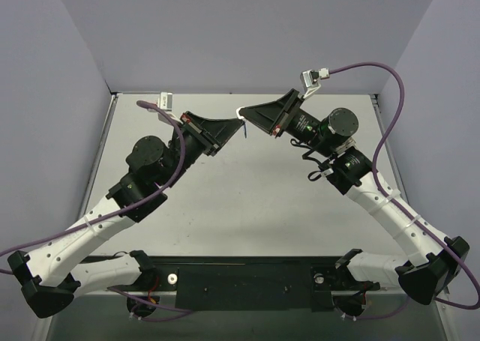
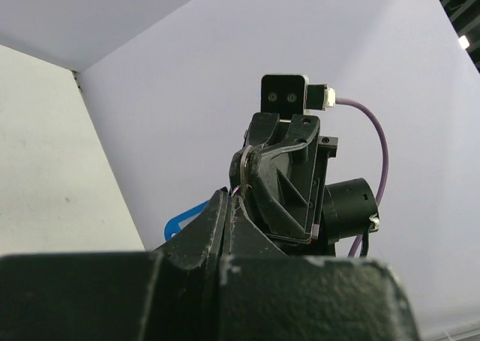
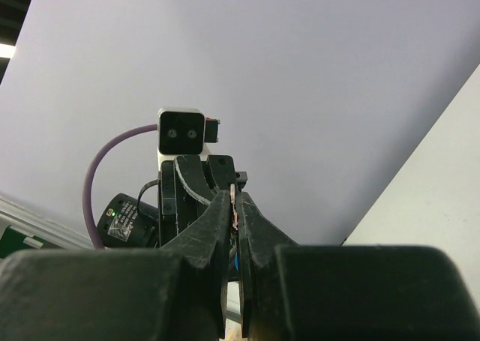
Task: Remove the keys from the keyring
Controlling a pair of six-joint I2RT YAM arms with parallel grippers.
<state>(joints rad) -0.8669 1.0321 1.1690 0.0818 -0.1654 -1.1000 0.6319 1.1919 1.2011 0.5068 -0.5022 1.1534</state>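
Grey bench (image 1: 247,206) sat boxed in by pale lilac walls (image 1: 67,64) on three sides, both arms raised and meeting over its far middle. Left claw (image 1: 231,129) and right claw (image 1: 246,115) were nose to nose, tips almost touching, well above the surface. That pose made sense to me: one side anchors the ring, the other works the key around the coil. Right claw (image 3: 234,200) had its fingers together on a thin sliver of metal. From the left wrist it read as a small silver round piece, which I took as the keyring (image 2: 244,166), pinched at that tip. I could not separate key from ring at this size. Left claw (image 2: 229,200) was also closed, fingers meeting at the tip, as far as I could judge on the key (image 1: 241,113). A blue tag (image 1: 245,129) hung just beside and below the tips. So the task's parts were in the air between the two claws, nothing on the bench, key not yet free. On room: plenty of open bench below and toward the near edge, and side walls well apart from both wrists. The back wall was the closest limit. The right arm's purple cable (image 1: 386,124) looped out toward the right wall, so a pull-apart along the left-right line looked safest. Main risk was the key dropping once it cleared the ring.
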